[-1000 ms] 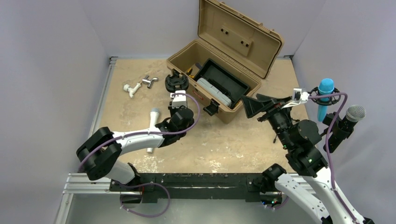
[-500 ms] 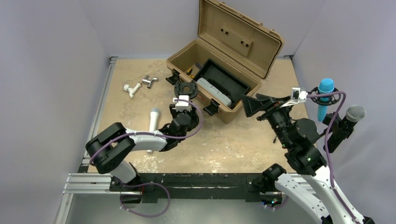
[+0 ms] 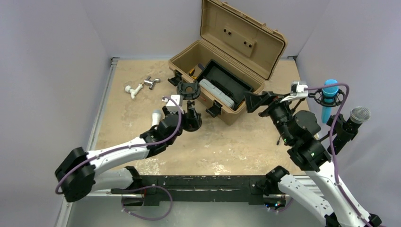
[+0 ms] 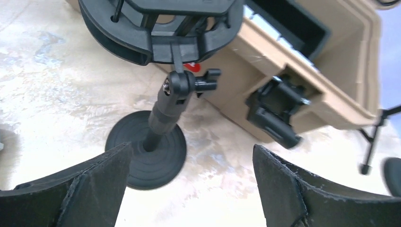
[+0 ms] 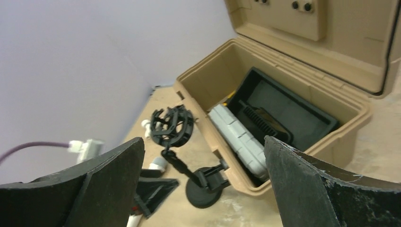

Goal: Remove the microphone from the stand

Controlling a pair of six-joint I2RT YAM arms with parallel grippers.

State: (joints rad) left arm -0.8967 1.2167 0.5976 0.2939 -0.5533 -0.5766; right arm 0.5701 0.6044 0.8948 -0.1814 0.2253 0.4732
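Top external view shows the white microphone (image 3: 155,116) lying flat on the sandy table (image 3: 236,146), toward the left edge. It is out of the stand, and the left arm covers its lower part. The black stand (image 3: 189,94) is upright near the middle of the table, just beside the near-left wall of the open tan toolbox (image 3: 184,53). Its round shock mount (image 4: 161,28) on top holds nothing, and its round base (image 4: 146,156) sits flat on the table.

The left gripper (image 4: 189,153) is low over the table in front of the stand, with its fingers wide apart. In the left wrist view the base lies between and beyond the two fingers, and neither finger touches it. The right gripper (image 5: 204,142) is raised near the right edge, beside the toolbox, and points toward the stand. Its fingers are also wide apart and hold nothing.

Inside the toolbox there is a black tray (image 3: 227,82). Near the far left corner lie a white pipe fitting (image 3: 133,90) and a small metal part (image 3: 151,82). At the right edge a blue microphone (image 3: 329,94) hangs in its own mount, with a grey-headed microphone (image 3: 358,116) beside it.
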